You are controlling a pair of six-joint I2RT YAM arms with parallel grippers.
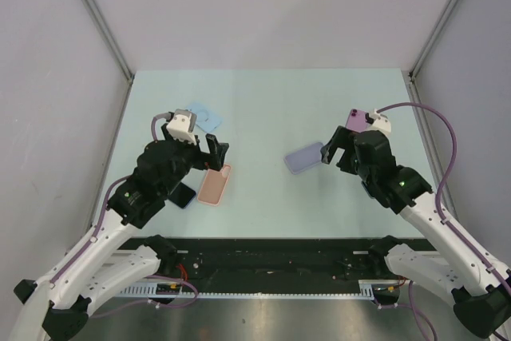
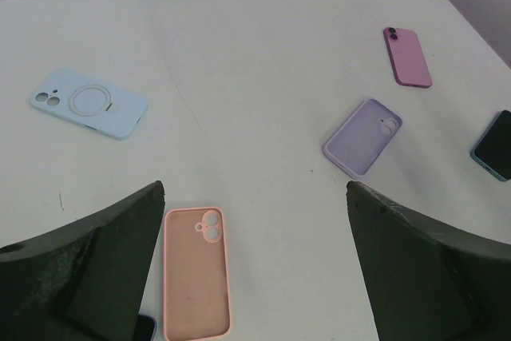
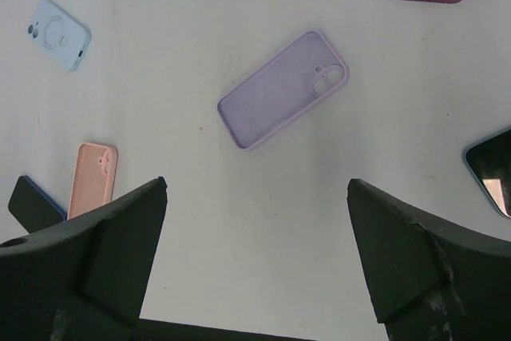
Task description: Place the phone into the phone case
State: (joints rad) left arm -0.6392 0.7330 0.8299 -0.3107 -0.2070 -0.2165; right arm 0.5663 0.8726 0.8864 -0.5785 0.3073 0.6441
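Over the table, gripping nothing yet; apparently the opening step, reaching for a phone. Calls next for lowering the right gripper onto the purple phone lying far right, just beyond the lavender case, and pinching its long edges. Hovers pitched downward above that case, jaws spread wide and empty. Poised likewise at left with the left gripper, jaws spread, over the pink case, dark phone just beside.
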